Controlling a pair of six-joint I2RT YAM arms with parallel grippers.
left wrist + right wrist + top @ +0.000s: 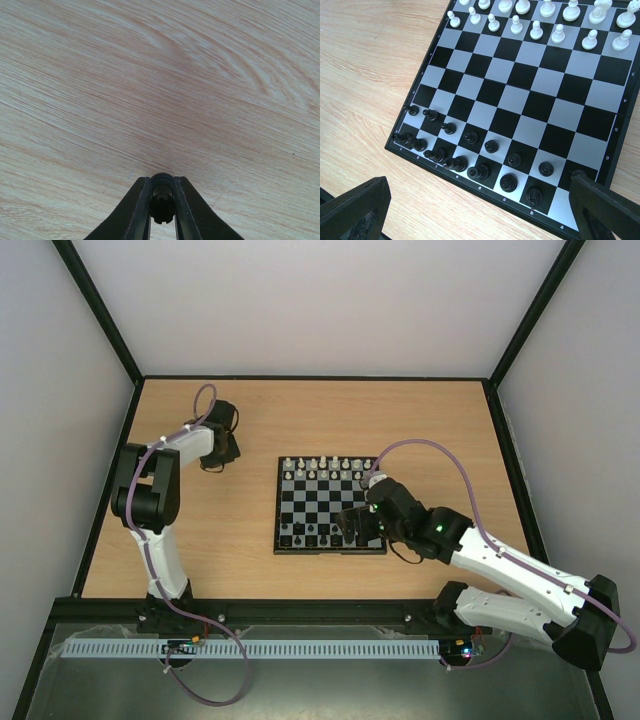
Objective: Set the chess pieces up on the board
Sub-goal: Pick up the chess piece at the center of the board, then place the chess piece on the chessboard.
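Pale wood-grain desk [160, 75] fills the left wrist view. The left gripper [162, 200] is pinching one tiny black chess piece [162, 207] between its smooth, dark, tapered fingers [135, 210]. The piece is glossy moulded plastic, and its top looks notched. In the top view this gripper sits at about 10 o'clock from the board [320, 505], well apart from it.

The right gripper [480, 177] hangs spread wide over the board's 5 o'clock corner. Two rows of black pieces [480, 172] stand below it, with one corner square bare. White pieces [535, 30] line the 12 o'clock side.

The step in hand looks like fetching the last black piece. Next it needs carrying to that bare corner and setting down upright without knocking its neighbours, and the right gripper probably has to move aside first.
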